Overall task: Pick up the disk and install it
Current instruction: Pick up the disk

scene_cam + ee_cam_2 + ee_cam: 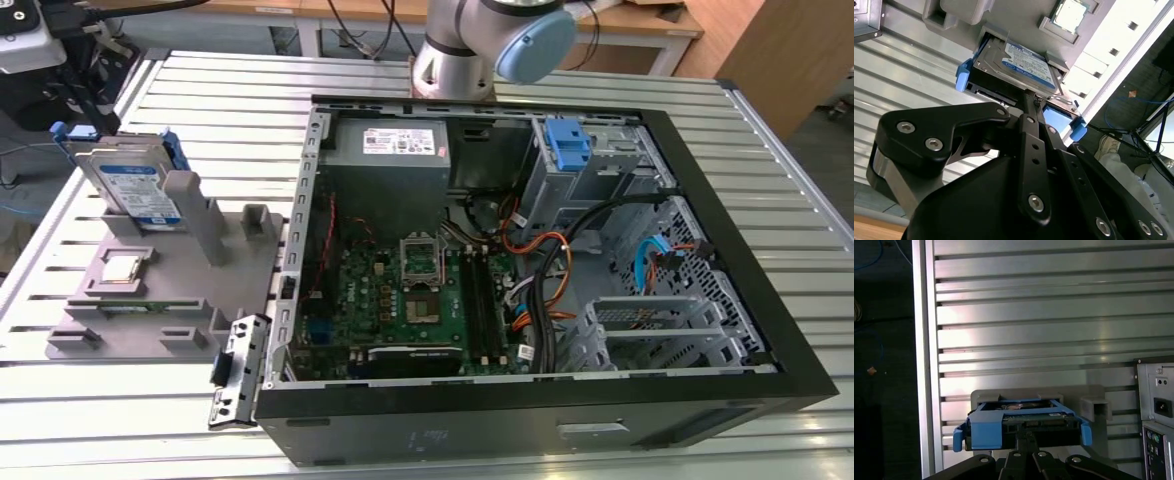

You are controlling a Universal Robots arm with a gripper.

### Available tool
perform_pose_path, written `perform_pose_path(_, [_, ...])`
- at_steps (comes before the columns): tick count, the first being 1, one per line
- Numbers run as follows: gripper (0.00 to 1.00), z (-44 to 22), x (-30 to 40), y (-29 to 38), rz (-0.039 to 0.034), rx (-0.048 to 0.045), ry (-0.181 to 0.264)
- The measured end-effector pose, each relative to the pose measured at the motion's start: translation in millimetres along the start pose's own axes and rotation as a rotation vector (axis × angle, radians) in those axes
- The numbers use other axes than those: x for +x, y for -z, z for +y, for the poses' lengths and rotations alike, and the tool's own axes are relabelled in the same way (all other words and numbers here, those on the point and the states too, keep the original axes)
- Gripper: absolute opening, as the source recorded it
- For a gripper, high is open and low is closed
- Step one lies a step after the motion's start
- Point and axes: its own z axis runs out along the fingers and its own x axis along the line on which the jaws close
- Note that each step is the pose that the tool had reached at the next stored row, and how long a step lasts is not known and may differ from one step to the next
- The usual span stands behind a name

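Far on the exterior view's left the disk (131,185) stands on edge in a slot of the grey holder (160,320), label face out, with blue carrier tabs sticking out at both ends. It sits well apart from the drive bay. A small square chip (123,268) lies flat on the holder just below it and is not part of this job. In both wrist views the gripper (1029,97) is right at the middle of the disk's free edge, touching or all but touching the blue carrier. I can't tell from these angles whether it has actually clamped on, because the black linkage blocks the contact spot. The holder rests on the slatted metal table (134,440). Moving right, the open computer case (534,410) lies on its side with the motherboard (400,290) exposed. At its far right corner is the drive cage, where a lone blue bracket (567,148) stands without a drive. The arm's base (474,45) sits behind the case. My read is that this is the pick-up step, at the grasp point, with the disk seated and not yet lifted and nothing installed. The next move calls for a firm hold on the carrier edge. It then needs a straight pull along the slot so the end tabs don't catch on the holder walls.
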Motion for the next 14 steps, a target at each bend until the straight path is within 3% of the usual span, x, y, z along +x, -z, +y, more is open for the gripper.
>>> perform_pose_path(14, [0.11, 0.0, -0.1, 0.0, 0.0007, -0.0003, 0.018])
